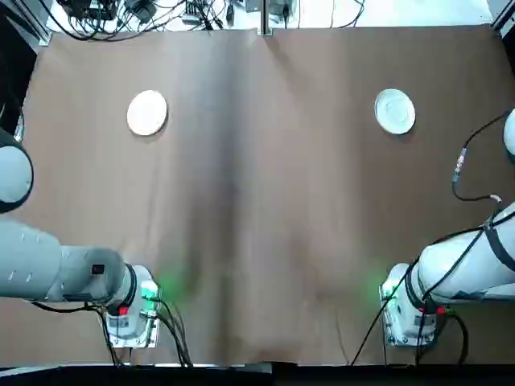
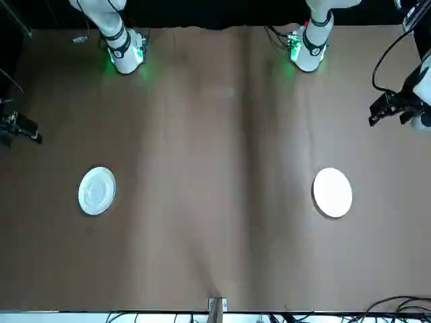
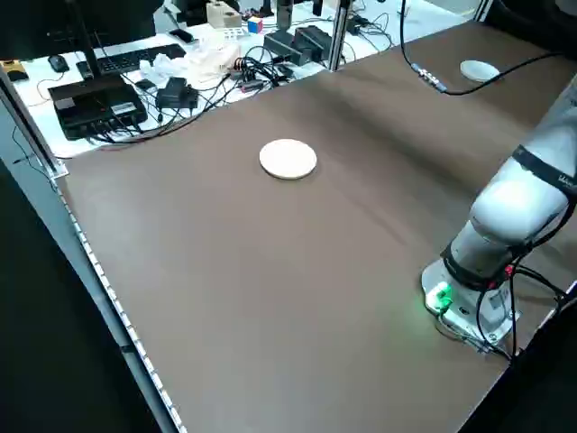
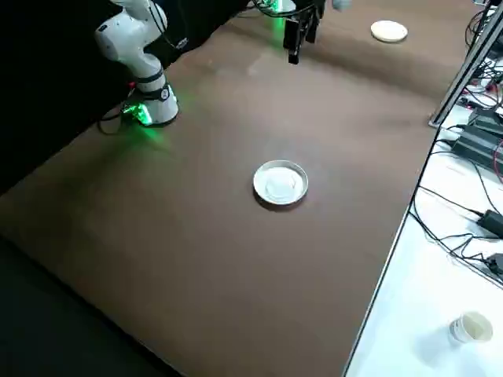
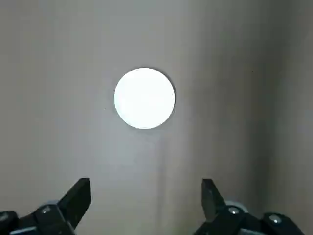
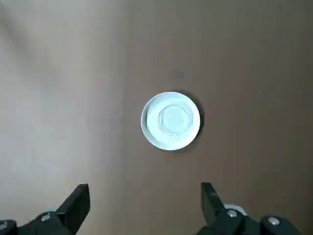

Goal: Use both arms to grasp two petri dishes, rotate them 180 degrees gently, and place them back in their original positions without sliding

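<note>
White dishes (image 1: 147, 112), brown table (image 1: 265, 201).

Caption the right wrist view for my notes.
Right gripper, fingers spread open, with the ring-marked petri dish beyond them on the table.

matt white disc (image 5: 145, 98), glossy rimmed dish (image 6: 170, 121)

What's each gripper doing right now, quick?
Left gripper: open, holding nothing, away from the plain white dish.
Right gripper: open, holding nothing, away from the rimmed dish.
</note>
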